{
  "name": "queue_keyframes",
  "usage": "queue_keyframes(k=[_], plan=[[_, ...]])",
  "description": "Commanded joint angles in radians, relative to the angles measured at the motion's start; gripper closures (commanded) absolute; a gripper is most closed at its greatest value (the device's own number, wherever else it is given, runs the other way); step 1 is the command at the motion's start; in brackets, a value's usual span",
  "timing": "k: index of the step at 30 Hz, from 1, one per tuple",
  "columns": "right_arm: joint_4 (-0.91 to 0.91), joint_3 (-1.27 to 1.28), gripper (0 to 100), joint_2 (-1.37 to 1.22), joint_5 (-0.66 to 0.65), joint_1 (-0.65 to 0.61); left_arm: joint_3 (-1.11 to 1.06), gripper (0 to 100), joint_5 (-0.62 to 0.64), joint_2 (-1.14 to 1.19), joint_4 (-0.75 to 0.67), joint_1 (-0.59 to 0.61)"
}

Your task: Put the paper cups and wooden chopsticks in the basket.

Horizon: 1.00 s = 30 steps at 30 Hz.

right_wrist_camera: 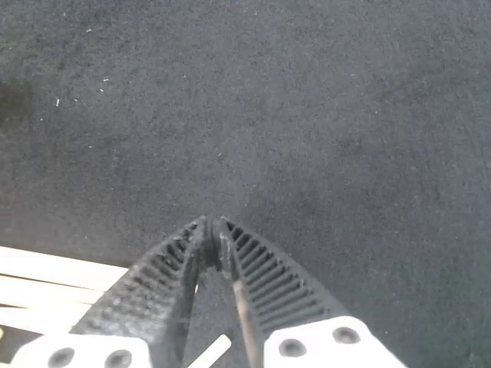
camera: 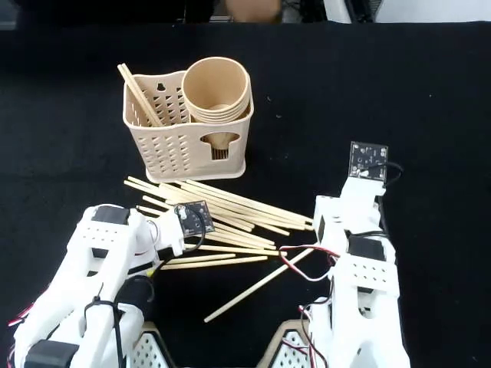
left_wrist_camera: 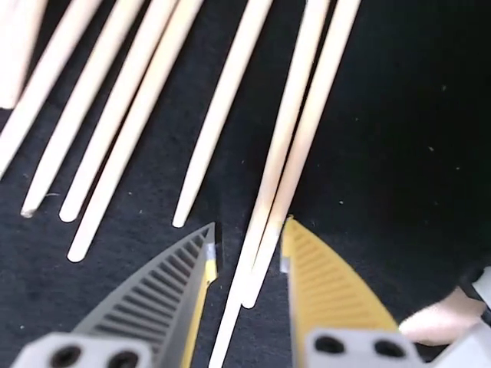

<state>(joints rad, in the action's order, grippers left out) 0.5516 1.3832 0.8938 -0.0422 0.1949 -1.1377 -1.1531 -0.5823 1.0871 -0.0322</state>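
up top on the black desk (camera: pixel 368 92) sits the beige basket (camera: pixel 184 149). the paper cups (camera: pixel 217 88) are nested into one stack, mouths up, in its right-hand compartment. in the other compartment the stowed chopsticks (camera: pixel 140 96) lean at a tilt, their ends poking out past the rim at the far left corner.

just in front of the basket, the loose chopsticks (camera: pixel 230 215) lie fanned flat across the desk, running between the two arms. a single chopstick (camera: pixel 257 285) lies apart from the fan, angled down toward the arm bases, with its upper end close to the right arm (camera: pixel 360 261).

the left arm (camera: pixel 107 261) sits low over the near left end of that fan. in its wrist view the left tool (left_wrist_camera: pixel 248 234) is spread apart, grey finger (left_wrist_camera: pixel 176 284) on one side, yellow finger (left_wrist_camera: pixel 322 291) on the other. it straddles a pair of chopsticks (left_wrist_camera: pixel 298 130) that lie side by side on the cloth, touching each other. there is a gap between the sticks and each finger, so nothing is gripped. more sticks lie flat just beside that pair.

the right tool (right_wrist_camera: pixel 211 230) is clenched, tips pressed together with nothing between them. it hangs over bare cloth, and the ends of a few chopsticks show just off to one side of it.
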Motion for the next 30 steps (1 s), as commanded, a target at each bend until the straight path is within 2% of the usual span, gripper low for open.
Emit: queue_keyframes(k=[1, 9, 14, 19, 26, 30], plan=[[-0.023, -0.008, 97.7, 0.019, -0.012, -0.012, 0.012, 81, -0.006, 0.000, 0.005, -0.005], [-0.023, -0.008, 97.7, 0.019, -0.012, -0.012, 0.013, 81, -0.002, 0.021, 0.003, -0.019], [-0.023, -0.008, 97.7, 0.019, -0.012, -0.012, 0.104, 81, 0.052, 0.204, 0.009, -0.018], [-0.020, -0.008, 97.7, 0.019, -0.012, -0.012, 0.173, 81, 0.049, 0.374, 0.002, -0.021], [-0.020, -0.008, 97.7, 0.021, -0.012, -0.012, 0.183, 82, 0.048, 0.402, 0.005, -0.022], [-0.020, -0.010, 97.7, 0.021, -0.012, -0.012, 0.182, 89, 0.048, 0.402, 0.000, -0.024]])
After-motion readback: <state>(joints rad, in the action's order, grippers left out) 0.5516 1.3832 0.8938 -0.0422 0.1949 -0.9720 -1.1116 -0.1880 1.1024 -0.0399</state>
